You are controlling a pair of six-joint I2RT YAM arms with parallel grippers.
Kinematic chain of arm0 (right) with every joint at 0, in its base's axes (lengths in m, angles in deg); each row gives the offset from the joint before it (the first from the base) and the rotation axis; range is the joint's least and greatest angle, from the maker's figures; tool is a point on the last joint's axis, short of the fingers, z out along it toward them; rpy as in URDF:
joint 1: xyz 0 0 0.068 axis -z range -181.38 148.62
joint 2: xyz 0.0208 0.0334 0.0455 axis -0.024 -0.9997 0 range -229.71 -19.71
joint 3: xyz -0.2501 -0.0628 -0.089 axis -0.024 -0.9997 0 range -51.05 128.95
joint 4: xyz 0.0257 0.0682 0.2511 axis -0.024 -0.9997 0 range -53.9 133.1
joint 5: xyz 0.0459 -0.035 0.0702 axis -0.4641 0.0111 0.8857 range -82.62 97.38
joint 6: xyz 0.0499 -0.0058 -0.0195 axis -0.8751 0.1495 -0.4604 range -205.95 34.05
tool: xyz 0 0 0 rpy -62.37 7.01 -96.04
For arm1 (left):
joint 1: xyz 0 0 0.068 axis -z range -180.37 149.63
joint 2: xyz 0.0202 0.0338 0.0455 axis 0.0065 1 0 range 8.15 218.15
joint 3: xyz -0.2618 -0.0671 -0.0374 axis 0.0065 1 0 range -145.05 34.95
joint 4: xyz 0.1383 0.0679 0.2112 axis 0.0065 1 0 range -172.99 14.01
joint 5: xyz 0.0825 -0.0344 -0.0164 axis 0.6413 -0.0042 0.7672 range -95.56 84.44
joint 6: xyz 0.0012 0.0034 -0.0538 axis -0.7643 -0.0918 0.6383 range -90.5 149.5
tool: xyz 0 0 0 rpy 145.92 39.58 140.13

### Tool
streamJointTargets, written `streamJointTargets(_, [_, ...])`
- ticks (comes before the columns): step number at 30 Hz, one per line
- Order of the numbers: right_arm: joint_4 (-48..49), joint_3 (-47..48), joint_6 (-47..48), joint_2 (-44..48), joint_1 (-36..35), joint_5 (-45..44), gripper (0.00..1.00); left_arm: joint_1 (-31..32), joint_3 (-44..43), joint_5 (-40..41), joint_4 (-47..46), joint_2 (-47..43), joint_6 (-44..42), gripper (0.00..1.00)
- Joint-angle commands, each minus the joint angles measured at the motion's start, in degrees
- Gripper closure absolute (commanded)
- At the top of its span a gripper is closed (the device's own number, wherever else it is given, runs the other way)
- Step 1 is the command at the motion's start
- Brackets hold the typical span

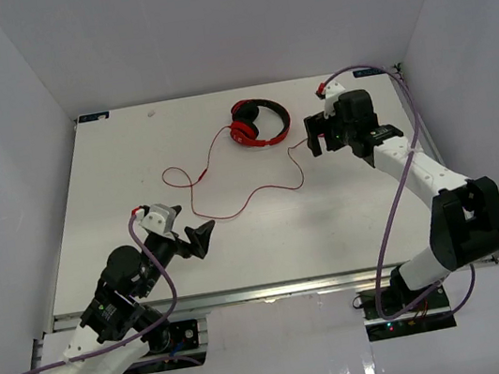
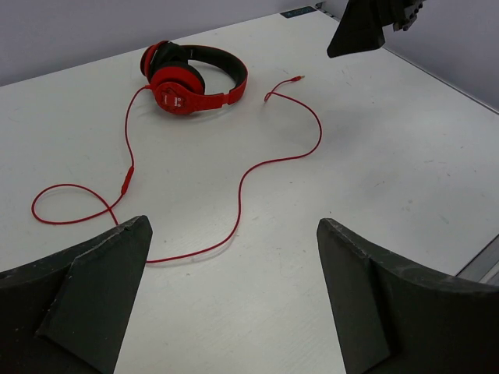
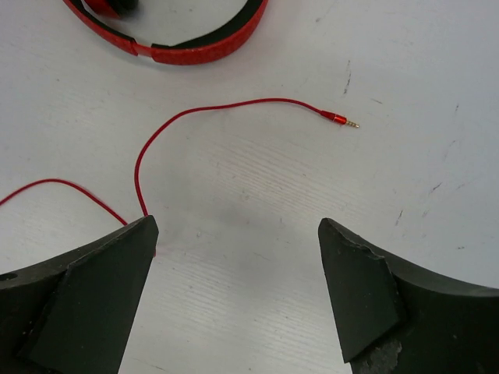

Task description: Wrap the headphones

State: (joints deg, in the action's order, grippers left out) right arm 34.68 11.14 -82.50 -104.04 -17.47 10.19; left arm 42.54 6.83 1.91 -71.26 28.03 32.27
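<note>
The red headphones [image 1: 255, 124] lie flat at the back middle of the white table [image 1: 117, 189]. Their thin red cable [image 1: 234, 206] loops left, then forward, then right, and ends at a plug [image 1: 304, 144]. My right gripper [image 1: 320, 136] is open and empty, high above the table near the plug end. In the right wrist view the gripper [image 3: 234, 226] straddles bare table, with the plug [image 3: 340, 119] ahead and the headband [image 3: 207, 48] beyond. My left gripper [image 1: 202, 236] is open and empty, just short of the cable's near loop. The left wrist view [image 2: 234, 226] shows cable [image 2: 240, 187] and headphones [image 2: 191, 78].
White walls enclose the table on the left, back and right. Thick purple robot cables [image 1: 396, 211] run along both arms. The table's front edge [image 1: 266, 289] lies just ahead of the arm bases. The right gripper's finger [image 2: 359, 31] shows at the top of the left wrist view.
</note>
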Motion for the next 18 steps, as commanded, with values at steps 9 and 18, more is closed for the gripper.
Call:
streamJointTargets(9, [0.23,18.98,12.97,-17.72,1.61,17.07,0.1,-0.2,-1.85,0.29,0.42,0.29,0.73,0.02])
streamJointTargets(18, [-4.21,42.14,-7.94,-37.96,1.99,4.23,0.05,-0.29,-2.4,1.51,1.45,2.34,0.83,0.02])
